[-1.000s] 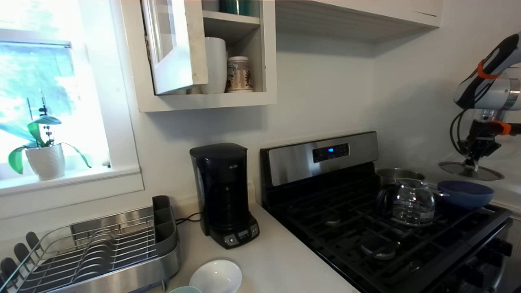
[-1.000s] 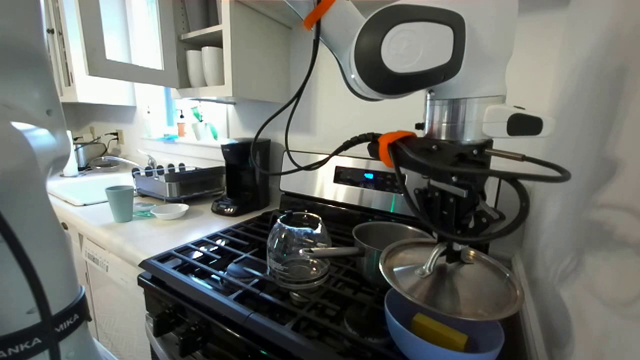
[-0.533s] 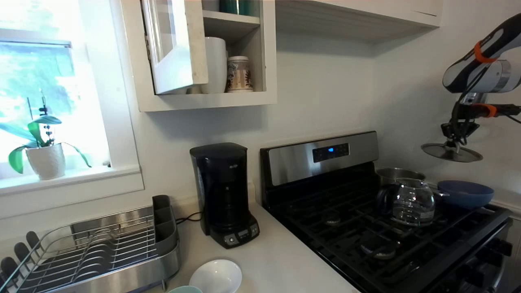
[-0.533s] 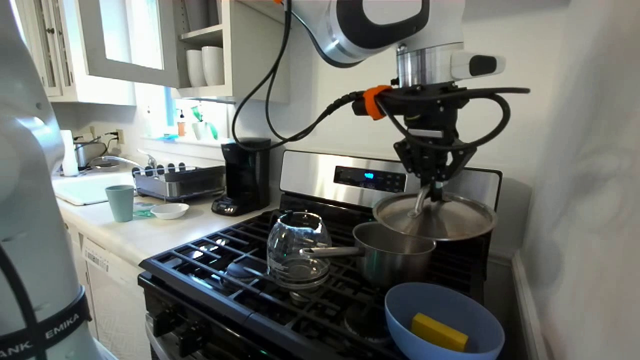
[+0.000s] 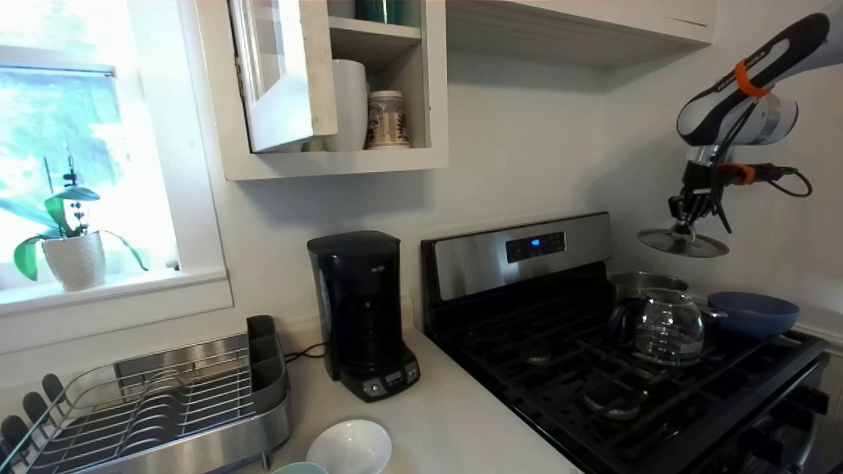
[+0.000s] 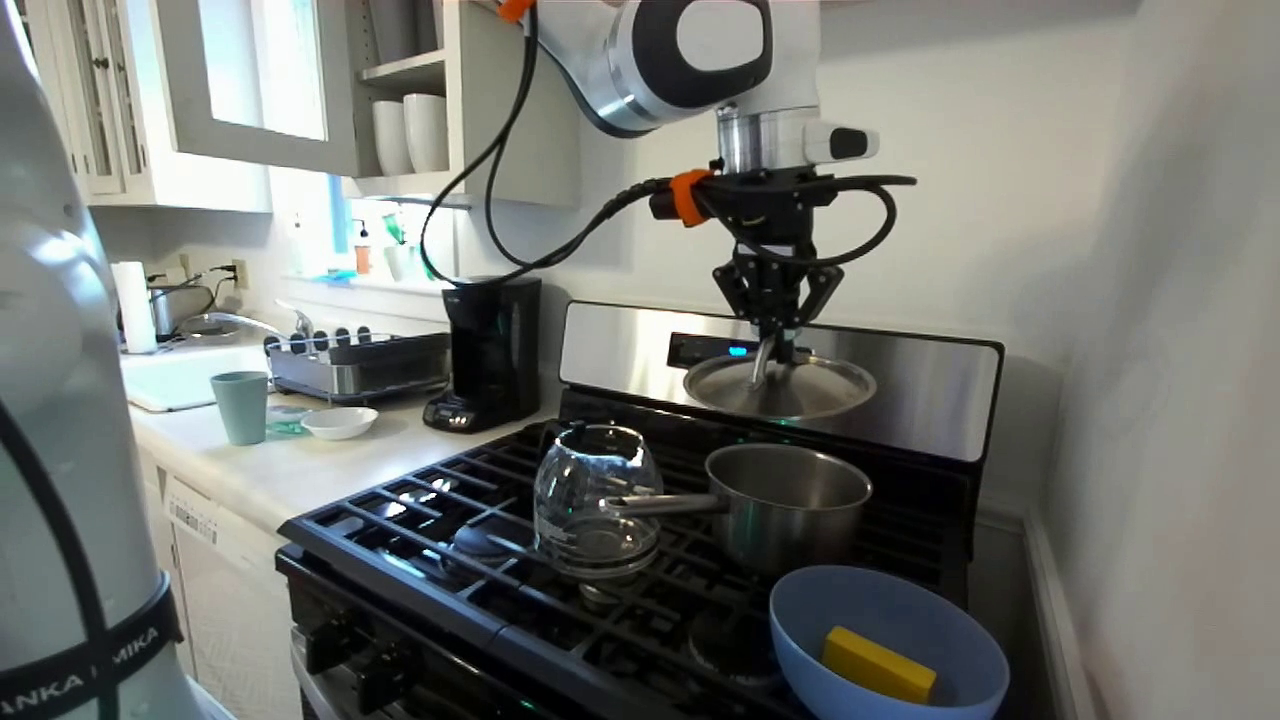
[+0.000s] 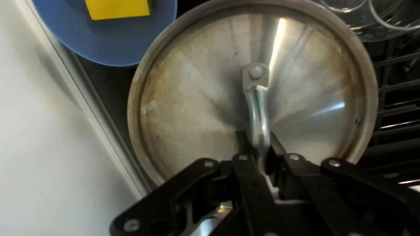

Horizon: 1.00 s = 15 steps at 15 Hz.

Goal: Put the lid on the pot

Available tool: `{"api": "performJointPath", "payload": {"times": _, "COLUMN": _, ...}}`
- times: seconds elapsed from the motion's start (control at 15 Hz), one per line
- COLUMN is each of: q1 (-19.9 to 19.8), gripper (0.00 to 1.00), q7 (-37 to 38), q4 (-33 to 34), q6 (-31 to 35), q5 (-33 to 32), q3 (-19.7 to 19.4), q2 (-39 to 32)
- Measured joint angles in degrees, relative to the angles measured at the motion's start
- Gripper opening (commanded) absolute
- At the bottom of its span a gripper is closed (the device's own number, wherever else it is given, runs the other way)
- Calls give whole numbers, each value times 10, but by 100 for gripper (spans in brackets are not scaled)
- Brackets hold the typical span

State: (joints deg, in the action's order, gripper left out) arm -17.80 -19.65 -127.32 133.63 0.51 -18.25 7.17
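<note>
Uncovered pot (image 6: 790, 530); lid (image 6: 798, 392) held above, not yet seated.
The claw (image 7: 258, 142) is clamped on the lid's handle (image 7: 259, 111), apparently to carry it near level, underside free to settle; the lid hangs directly beneath the claw. The pot stands near the back corner of the stove (image 6: 620, 640), toward the side wall (image 6: 1130, 400); exact alignment cannot be confirmed.

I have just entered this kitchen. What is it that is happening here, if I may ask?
A robot arm holds a round metal lid in the air, its pincer shut on the lid's handle. The lid seems meant for the silver pot, which stands uncovered on the stove; the two do not touch yet, and whether they are exactly lined up is hard to tell. A glass carafe and a blue bowl holding a yellow block are near the pot.
</note>
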Motion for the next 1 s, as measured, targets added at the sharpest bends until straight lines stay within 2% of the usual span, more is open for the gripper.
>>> {"api": "performJointPath", "payload": {"times": 0.33, "q1": 6, "gripper": 15, "q7": 6, "q4": 0, "q6": -14, "q5": -6, "q3": 5, "q2": 0}}
{"api": "performJointPath", "payload": {"times": 0.4, "q1": 6, "gripper": 4, "q7": 6, "q4": 0, "q6": -14, "q5": -6, "q3": 5, "q2": 0}}
{"api": "performJointPath", "payload": {"times": 0.67, "q1": 8, "gripper": 4, "q7": 7, "q4": 0, "q6": -12, "q5": -5, "q3": 5, "q2": -7}}
{"api": "performJointPath", "payload": {"times": 1.0, "q1": 19, "gripper": 4, "q7": 15, "q4": 24, "q6": 3, "q5": 1, "q3": 13, "q2": -61}}
